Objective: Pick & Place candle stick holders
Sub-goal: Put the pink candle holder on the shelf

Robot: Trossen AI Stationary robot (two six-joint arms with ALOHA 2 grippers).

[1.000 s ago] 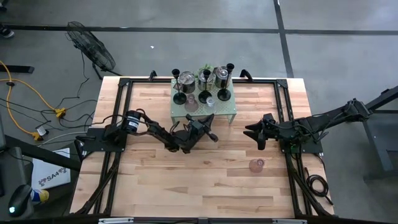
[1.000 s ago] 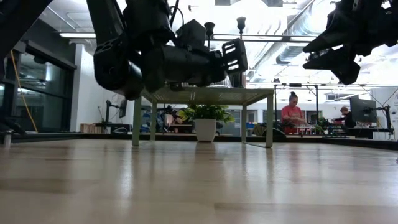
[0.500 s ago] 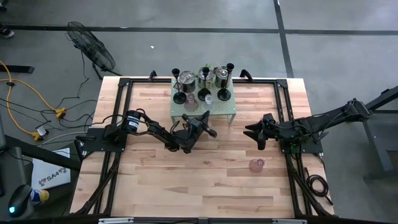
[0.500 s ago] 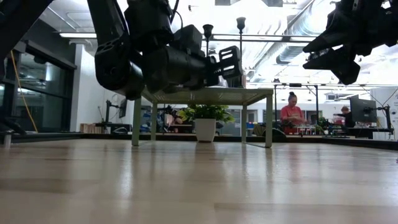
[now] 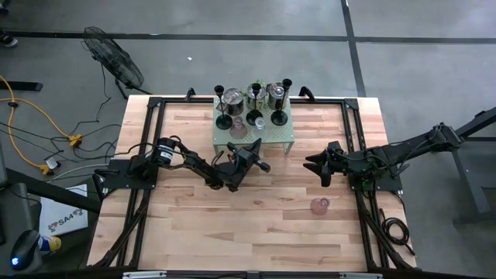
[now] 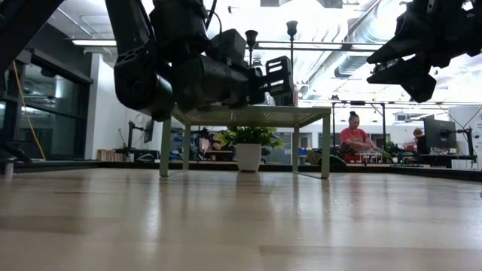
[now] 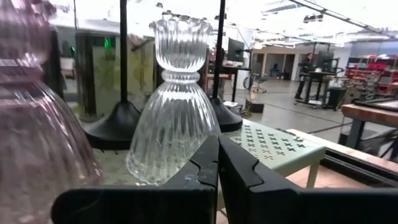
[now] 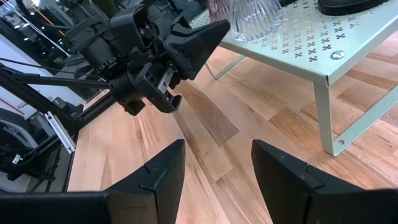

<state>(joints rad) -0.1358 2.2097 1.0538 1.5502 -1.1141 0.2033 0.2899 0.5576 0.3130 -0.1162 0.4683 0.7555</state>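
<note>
Barely nudged forward, left gripper (image 5: 260, 165) clenched empty beside the upright clear glass holder (image 7: 176, 99) on the green rack (image 5: 285, 136); right gripper (image 5: 313, 163) parted, empty, above the wooden tabletop (image 5: 194, 217).

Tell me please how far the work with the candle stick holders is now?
Done: the black holders and two glass ones, pink and clear, stand on the green rack. In hand: nothing is held; the left claw is shut and empty by the rack's front edge, facing the clear glass holder; the right claw waits open. Left: one pink glass holder on the wooden table is still to go on the rack.
</note>
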